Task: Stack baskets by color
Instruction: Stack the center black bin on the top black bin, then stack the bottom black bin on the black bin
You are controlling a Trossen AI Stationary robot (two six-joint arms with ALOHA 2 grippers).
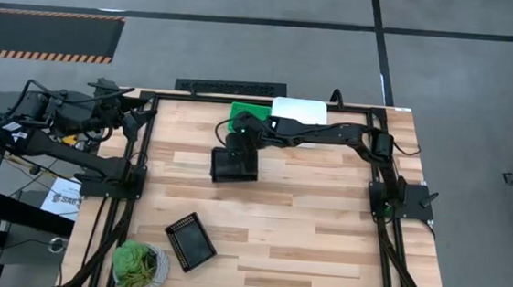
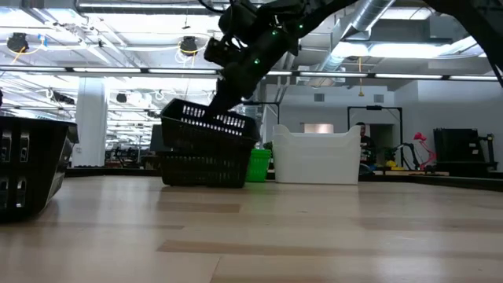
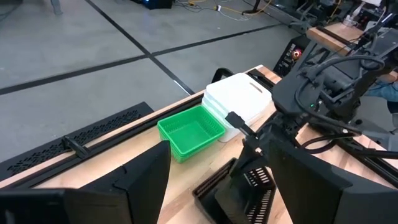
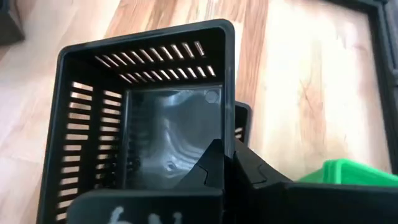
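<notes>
Black basket (image 4: 168, 124) in shut right hand (image 4: 227, 165)

Even bright overhead light; soft shadows; right wrist foreground blurred.

held slotted plastic basket (image 4: 149, 118): black, rows of slits in its sides, glossy floor
lone mesh basket (image 1: 190, 241): black
shallow rectangular tray (image 3: 191, 130): bright green
stacked plastic trays (image 3: 239, 99): white
plank table top (image 1: 305, 230): pale wood, streaked lighter and darker
potted plant (image 1: 140, 264): green
</notes>
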